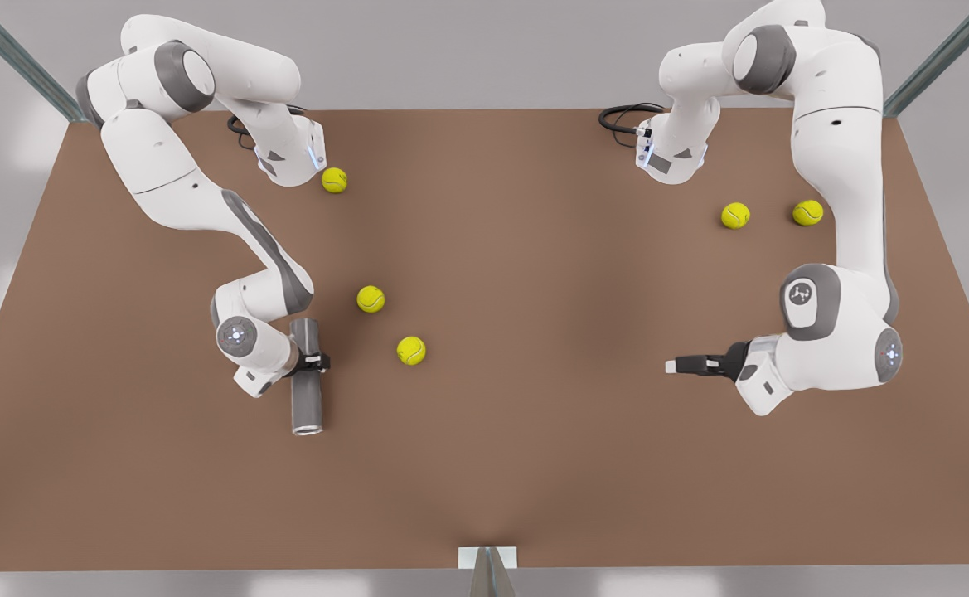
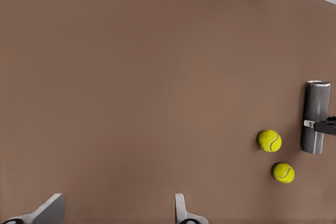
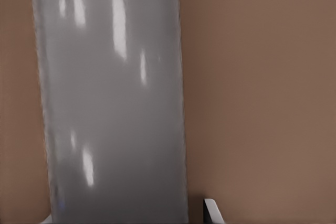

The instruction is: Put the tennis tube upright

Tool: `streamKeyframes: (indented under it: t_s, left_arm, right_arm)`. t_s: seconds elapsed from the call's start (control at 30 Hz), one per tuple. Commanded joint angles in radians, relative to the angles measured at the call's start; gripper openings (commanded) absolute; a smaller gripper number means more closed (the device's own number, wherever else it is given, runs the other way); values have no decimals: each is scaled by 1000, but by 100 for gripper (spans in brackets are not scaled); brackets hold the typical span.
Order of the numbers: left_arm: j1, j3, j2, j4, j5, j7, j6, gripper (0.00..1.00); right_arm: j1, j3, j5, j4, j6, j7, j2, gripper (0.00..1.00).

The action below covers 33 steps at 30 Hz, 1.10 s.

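the left gripper (image 2: 115, 211) hangs with its fingers (image 2: 181, 211) spread wide over the bare brown table (image 2: 131, 77). far off, the grey tube (image 2: 316, 116) lies flat, pinched by the other gripper (image 2: 324, 126), with two tennis balls (image 2: 269, 140) just beside it.

Right gripper (image 1: 312, 361) seen at front view's left, held low over table, black fingers closed across middle of tennis tube (image 1: 307, 377); one fingertip (image 3: 211, 211) visible beside tube in right wrist view. Right arm bent sharply, elbow raised, wrist turned toward front view's right. Left gripper (image 1: 673, 366) held at front view's right, fingers spread wide (image 2: 184, 211), pointed toward front view's left. Left arm waiting, forearm folded down.
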Motion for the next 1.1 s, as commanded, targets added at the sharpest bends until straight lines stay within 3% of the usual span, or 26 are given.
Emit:
streamKeyframes:
  t_s: [0.0,0.73,0.93,1.07]
  left_arm:
    - [0,0,0,0,-1,1,2,100]
    - [8,1,-15,2,1,-7,-3,99]
    - [9,3,-17,2,2,-7,-3,100]
    - [9,3,-17,2,-1,-8,-3,100]
  right_arm:
    - [0,0,0,0,0,0,0,77]
    - [-5,0,-3,-3,2,-2,-9,75]
    - [-8,5,-3,-15,-54,-20,-90,75]
    - [-8,54,5,-3,-113,-20,-149,75]
